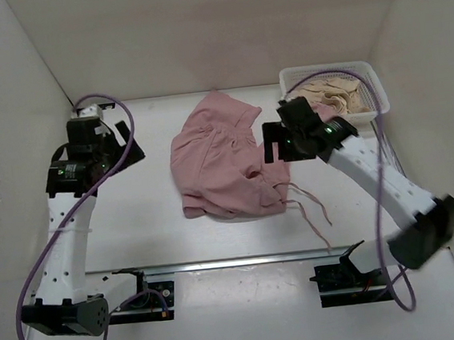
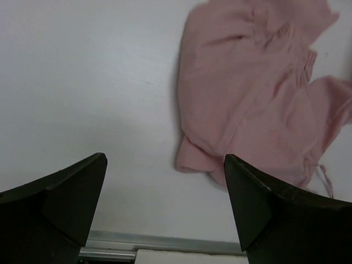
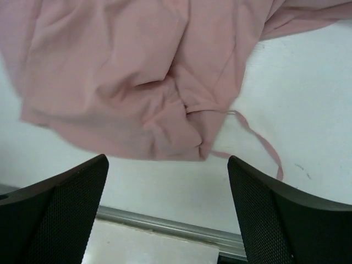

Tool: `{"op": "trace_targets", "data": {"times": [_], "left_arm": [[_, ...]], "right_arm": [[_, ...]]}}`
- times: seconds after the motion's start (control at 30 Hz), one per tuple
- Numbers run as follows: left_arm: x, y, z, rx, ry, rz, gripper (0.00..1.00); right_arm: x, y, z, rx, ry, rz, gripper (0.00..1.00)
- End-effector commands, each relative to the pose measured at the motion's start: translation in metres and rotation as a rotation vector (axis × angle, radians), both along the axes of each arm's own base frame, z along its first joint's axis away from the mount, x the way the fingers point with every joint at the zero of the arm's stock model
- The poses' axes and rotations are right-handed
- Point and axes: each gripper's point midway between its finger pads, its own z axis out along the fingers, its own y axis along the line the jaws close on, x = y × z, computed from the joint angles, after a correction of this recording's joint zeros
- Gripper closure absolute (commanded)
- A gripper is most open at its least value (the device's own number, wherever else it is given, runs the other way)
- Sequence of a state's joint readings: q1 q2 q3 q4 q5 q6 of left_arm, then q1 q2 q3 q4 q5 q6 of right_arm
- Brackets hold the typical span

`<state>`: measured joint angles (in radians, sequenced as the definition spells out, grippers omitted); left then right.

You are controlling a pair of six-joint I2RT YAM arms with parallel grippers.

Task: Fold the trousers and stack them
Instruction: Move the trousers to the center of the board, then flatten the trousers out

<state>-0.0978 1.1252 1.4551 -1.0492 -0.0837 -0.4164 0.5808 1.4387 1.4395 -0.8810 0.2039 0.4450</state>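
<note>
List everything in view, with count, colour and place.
trousers: one, pink, crumpled mid-table
drawstring: one, pink, trailing from trousers toward near edge
basket: one, white, far right corner
cloths: several, beige, in basket
table: one, white, under all
rail: one, silver, near edge
cables: two, purple, along arms
arms: two, white-black, flanking trousers
left end effector: one, black, open, left of trousers
right end effector: one, black, open, over trousers' right side

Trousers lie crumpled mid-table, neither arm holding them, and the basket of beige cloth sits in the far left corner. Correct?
No: the basket sits in the far right corner, per the top external view. The trousers do lie crumpled mid-table, unheld.
</note>
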Motion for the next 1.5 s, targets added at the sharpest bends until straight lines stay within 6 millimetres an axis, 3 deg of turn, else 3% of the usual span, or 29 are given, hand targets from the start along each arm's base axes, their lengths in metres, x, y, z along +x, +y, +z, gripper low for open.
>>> {"op": "trace_targets", "data": {"times": [0.0, 0.1, 0.13, 0.2, 0.27, 0.33, 0.37, 0.53, 0.57, 0.6, 0.63, 0.67, 0.73, 0.77, 0.87, 0.9, 0.93, 1.0, 1.03, 1.07, 1.13, 1.17, 1.2, 1.23, 1.3, 1.33, 1.37, 1.43, 1.47], "left_arm": [[0.0, -0.039, -0.045, -0.105, 0.101, -0.145, 0.01], [0.011, -0.066, -0.09, -0.172, 0.197, -0.182, 0.01], [0.008, -0.075, -0.112, -0.195, 0.248, -0.199, 0.01], [0.023, -0.094, -0.137, -0.219, 0.284, -0.225, 0.01], [0.04, -0.107, -0.165, -0.213, 0.362, -0.23, 0.01], [0.059, -0.118, -0.172, -0.215, 0.387, -0.245, 0.01], [0.067, -0.122, -0.193, -0.217, 0.439, -0.244, 0.01], [0.102, -0.138, -0.211, -0.234, 0.468, -0.278, 0.01], [0.113, -0.146, -0.205, -0.257, 0.453, -0.312, 0.08], [0.117, -0.149, -0.219, -0.258, 0.483, -0.324, 0.22], [0.121, -0.153, -0.221, -0.268, 0.487, -0.332, 0.73], [0.131, -0.154, -0.216, -0.287, 0.469, -0.338, 0.9], [0.133, -0.154, -0.202, -0.289, 0.455, -0.341, 0.9], [0.149, -0.143, -0.179, -0.246, 0.385, -0.299, 0.9], [0.155, -0.128, -0.095, -0.169, 0.223, -0.285, 0.9], [0.165, -0.126, -0.045, -0.145, 0.098, -0.31, 0.9], [0.158, -0.133, -0.011, -0.137, 0.031, -0.359, 0.9], [0.135, -0.146, 0.012, -0.131, 0.042, -0.464, 0.9], [0.117, -0.167, 0.028, -0.137, 0.031, -0.564, 0.9], [0.097, -0.177, 0.033, -0.133, 0.039, -0.611, 0.9], [0.06, -0.21, 0.001, -0.099, 0.116, -0.67, 0.9], [0.034, -0.219, 0.011, -0.121, 0.077, -0.706, 0.9], [0.018, -0.231, 0.003, -0.14, 0.084, -0.735, 0.88], [-0.016, -0.262, -0.03, -0.192, 0.153, -0.812, 0.72], [-0.053, -0.277, -0.047, -0.222, 0.209, -0.87, 0.0], [-0.068, -0.284, -0.06, -0.192, 0.239, -0.896, 0.0], [-0.071, -0.275, -0.057, -0.176, 0.236, -0.88, 0.0], [-0.067, -0.261, -0.041, -0.156, 0.197, -0.836, 0.0], [-0.051, -0.245, -0.021, -0.159, 0.137, -0.784, 0.0]], "right_arm": [[-0.037, -0.022, 0.03, 0.101, -0.124, -0.071, 0.06], [-0.068, -0.021, 0.011, 0.164, -0.064, -0.064, 0.06], [-0.079, -0.022, -0.008, 0.152, -0.019, -0.06, 0.06], [-0.085, -0.026, -0.018, 0.154, 0.001, -0.079, 0.06], [-0.088, -0.028, -0.019, 0.164, 0.002, -0.09, 0.06], [-0.09, -0.029, -0.021, 0.156, 0.012, -0.091, 0.06], [-0.087, -0.027, -0.013, 0.169, -0.005, -0.09, 0.06], [-0.082, -0.038, 0.007, 0.127, -0.048, -0.112, 0.06], [-0.081, -0.04, 0.013, 0.134, -0.07, -0.119, 0.06], [-0.081, -0.04, 0.013, 0.128, -0.073, -0.112, 0.06], [-0.081, -0.04, 0.019, 0.141, -0.088, -0.111, 0.06], [-0.08, -0.039, 0.026, 0.152, -0.101, -0.111, 0.06], [-0.081, -0.043, 0.03, 0.143, -0.102, -0.112, 0.06], [-0.078, -0.044, 0.038, 0.15, -0.123, -0.118, 0.06], [-0.076, -0.044, 0.047, 0.159, -0.146, -0.124, 0.06], [-0.073, -0.048, 0.051, 0.15, -0.162, -0.129, 0.06], [-0.068, -0.049, 0.059, 0.145, -0.184, -0.122, 0.06], [-0.054, -0.059, 0.074, 0.118, -0.239, -0.153, 0.05], [-0.049, -0.067, 0.082, 0.099, -0.256, -0.181, 0.03], [-0.044, -0.074, 0.109, 0.114, -0.324, -0.192, 0.03], [-0.036, -0.086, 0.129, 0.118, -0.373, -0.225, 0.03], [-0.034, -0.088, 0.146, 0.13, -0.419, -0.225, 0.03], [-0.033, -0.092, 0.151, 0.134, -0.43, -0.237, 0.03], [-0.032, -0.094, 0.151, 0.128, -0.434, -0.245, 0.03], [-0.033, -0.1, 0.148, 0.114, -0.435, -0.266, 0.03], [-0.035, -0.103, 0.135, 0.094, -0.423, -0.275, 0.03], [-0.037, -0.104, 0.125, 0.088, -0.402, -0.28, 0.02], [-0.039, -0.108, 0.103, 0.065, -0.358, -0.295, 0.01], [-0.043, -0.106, 0.083, 0.057, -0.31, -0.291, 0.01]]}}
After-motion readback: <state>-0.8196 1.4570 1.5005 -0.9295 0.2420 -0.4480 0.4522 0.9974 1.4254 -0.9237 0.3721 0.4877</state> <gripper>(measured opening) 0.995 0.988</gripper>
